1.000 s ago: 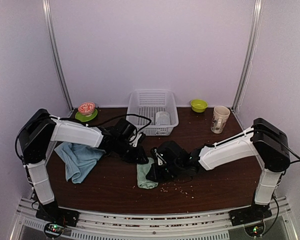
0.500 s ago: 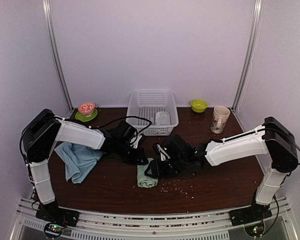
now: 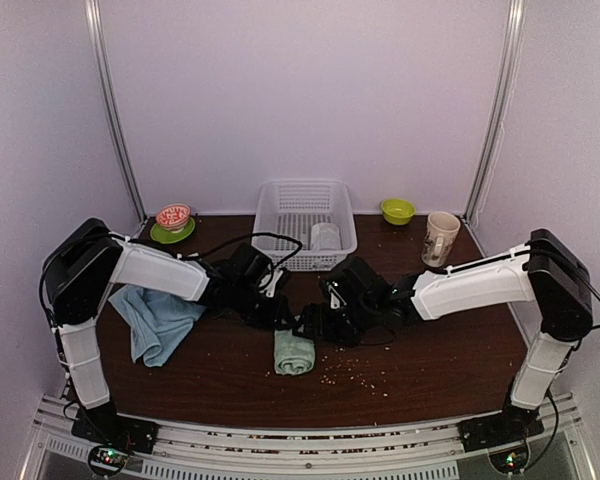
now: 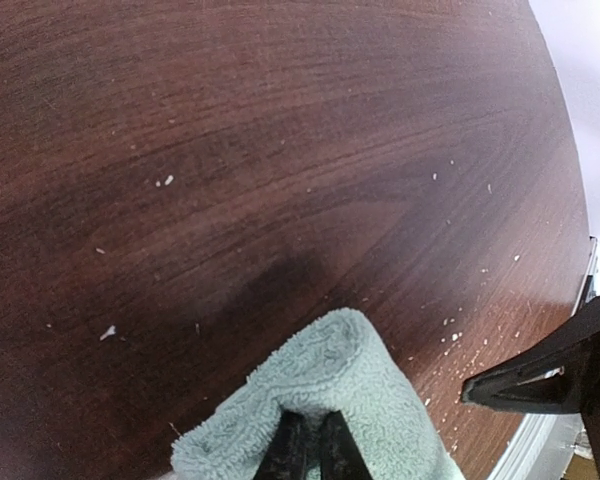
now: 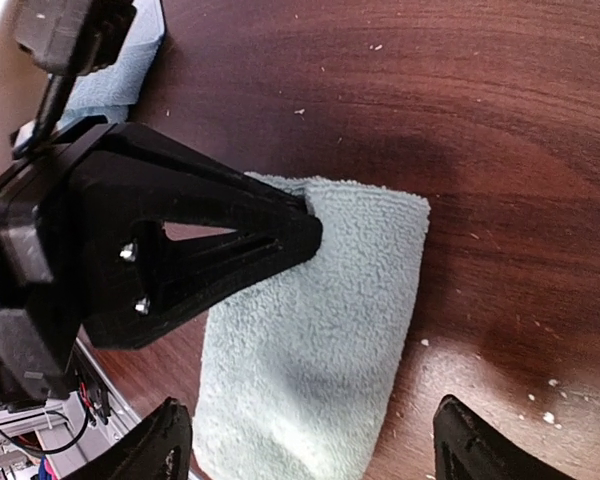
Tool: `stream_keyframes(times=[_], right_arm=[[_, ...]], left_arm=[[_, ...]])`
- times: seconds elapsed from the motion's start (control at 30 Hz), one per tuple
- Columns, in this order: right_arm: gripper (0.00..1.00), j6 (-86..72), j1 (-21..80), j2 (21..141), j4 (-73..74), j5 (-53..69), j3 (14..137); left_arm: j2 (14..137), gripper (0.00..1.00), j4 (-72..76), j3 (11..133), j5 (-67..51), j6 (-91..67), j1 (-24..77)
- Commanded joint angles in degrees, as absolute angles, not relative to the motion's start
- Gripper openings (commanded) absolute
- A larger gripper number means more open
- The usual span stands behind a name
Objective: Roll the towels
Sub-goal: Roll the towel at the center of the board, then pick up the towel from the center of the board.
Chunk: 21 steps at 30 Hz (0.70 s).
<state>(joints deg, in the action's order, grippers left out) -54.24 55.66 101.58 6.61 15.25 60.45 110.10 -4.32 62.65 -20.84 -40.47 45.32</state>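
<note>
- Left hand (image 4: 310, 450) is clenched on the far end of a folded pale green terry towel (image 4: 340, 380).
- Right hand (image 5: 310, 405) is held spread open over it.

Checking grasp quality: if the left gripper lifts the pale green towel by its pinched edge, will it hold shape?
Probably not. The pale green towel looks like soft, loosely folded terry, so it would likely droop and open. The left gripper pinches only one edge, leaving the rest to hang. Pushed, it would probably bunch rather than slide.
</note>
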Motion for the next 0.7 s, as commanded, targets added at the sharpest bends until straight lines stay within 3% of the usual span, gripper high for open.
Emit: stream_keyframes(times=[0.0,0.4,0.67], right_arm=[[0.84,-53.5,56.5,104.9,11.6,15.0,64.5],[0.83,-53.3,57.0,104.7,11.5,13.5,63.3],[0.83,-52.7,57.0,102.0,11.6,12.9,62.6]], left_arm=[[110.7,0.06,-6.4,59.9,-19.7,-41.2,45.4],[104.2,0.35,-8.7,59.4,-19.9,-40.9,45.4],[101.7,0.38,-10.8,60.0,-19.0,-41.0,45.4]])
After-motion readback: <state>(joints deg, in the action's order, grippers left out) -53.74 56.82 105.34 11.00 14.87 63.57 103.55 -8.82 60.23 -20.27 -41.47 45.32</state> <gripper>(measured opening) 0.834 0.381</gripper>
